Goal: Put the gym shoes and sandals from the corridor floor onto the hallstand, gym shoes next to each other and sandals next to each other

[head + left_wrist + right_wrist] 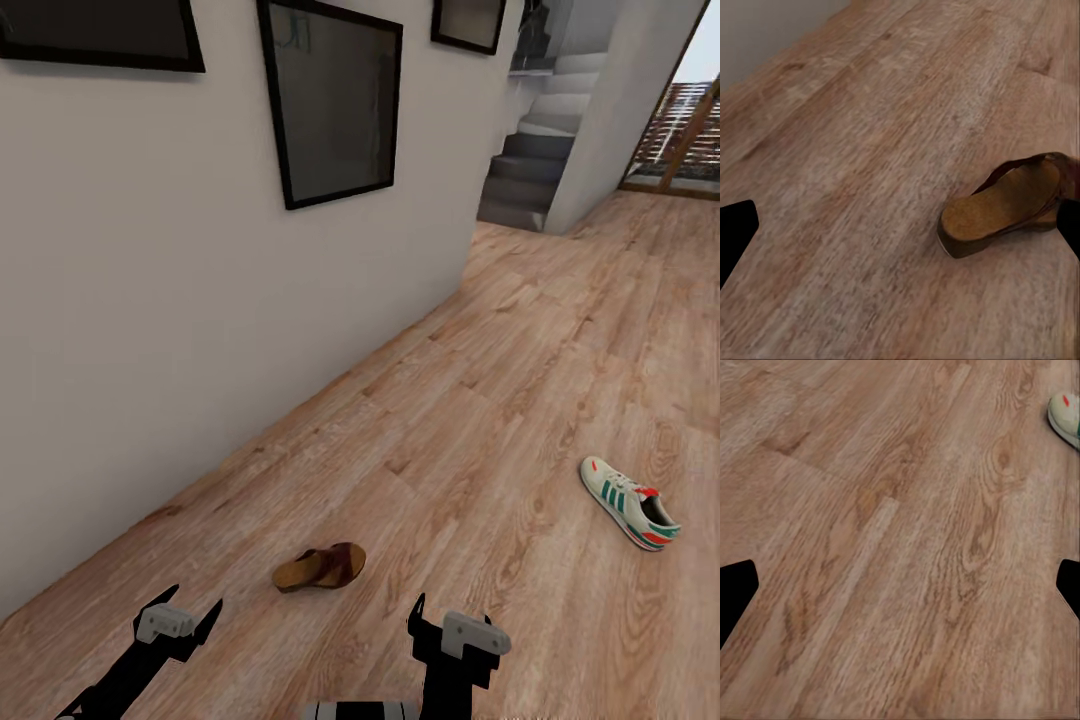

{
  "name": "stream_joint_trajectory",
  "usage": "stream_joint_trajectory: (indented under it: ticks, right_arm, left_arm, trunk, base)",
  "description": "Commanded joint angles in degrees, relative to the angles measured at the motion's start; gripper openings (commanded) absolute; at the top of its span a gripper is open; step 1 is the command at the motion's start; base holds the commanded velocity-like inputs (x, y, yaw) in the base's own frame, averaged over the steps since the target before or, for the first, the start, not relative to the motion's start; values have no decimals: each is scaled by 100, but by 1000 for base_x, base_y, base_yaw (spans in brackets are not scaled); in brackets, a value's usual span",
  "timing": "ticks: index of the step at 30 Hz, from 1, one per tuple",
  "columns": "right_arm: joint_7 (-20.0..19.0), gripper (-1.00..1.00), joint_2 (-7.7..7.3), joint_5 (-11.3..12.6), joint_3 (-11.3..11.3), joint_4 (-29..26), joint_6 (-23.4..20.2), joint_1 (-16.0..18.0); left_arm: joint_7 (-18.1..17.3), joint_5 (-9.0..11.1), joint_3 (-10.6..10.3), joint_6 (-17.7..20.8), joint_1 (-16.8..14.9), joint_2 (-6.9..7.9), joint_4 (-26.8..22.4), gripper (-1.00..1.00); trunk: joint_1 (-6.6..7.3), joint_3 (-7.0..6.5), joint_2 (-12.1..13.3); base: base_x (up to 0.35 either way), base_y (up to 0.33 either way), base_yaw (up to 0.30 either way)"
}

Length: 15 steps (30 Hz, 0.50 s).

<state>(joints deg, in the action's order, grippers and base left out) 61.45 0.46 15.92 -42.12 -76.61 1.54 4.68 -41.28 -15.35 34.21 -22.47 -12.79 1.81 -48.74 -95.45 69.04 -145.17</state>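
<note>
Both hands, left hand [181, 612] and right hand [450, 622], hang spread and empty. The sandal [322, 567] probably lies tipped on its side, so a pinch could slip; the sneaker [630, 501] sits well apart.

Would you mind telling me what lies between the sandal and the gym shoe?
Only bare floor separates the sandal from the gym shoe, as seen in the head view.

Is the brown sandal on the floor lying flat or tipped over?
Lying flat. The sandal shows its tan footbed facing up, with its sole resting on the wood floor.
</note>
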Motion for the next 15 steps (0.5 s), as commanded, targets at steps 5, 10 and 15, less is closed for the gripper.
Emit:
stream_joint_trajectory:
  ticks: [5, 10, 15]
  right_arm:
    - [26, 100, -2, 34, -14, -3, 33, 7]
    - [25, 100, -2, 34, -14, -3, 37, 7]
    - [25, 100, -2, 34, -13, -3, 38, 7]
  left_arm:
    - [-21, -47, 24, -29, -4, -4, -4, 100]
    - [-21, -47, 24, -29, -4, -5, -4, 100]
    - [-21, -47, 24, -29, -6, -5, -4, 100]
  trunk:
    - [1, 4, -2]
    - [1, 4, -2]
    - [1, 4, -2]
  base:
    - [0, 0, -288]
    - [0, 0, -288]
    - [0, 0, -288]
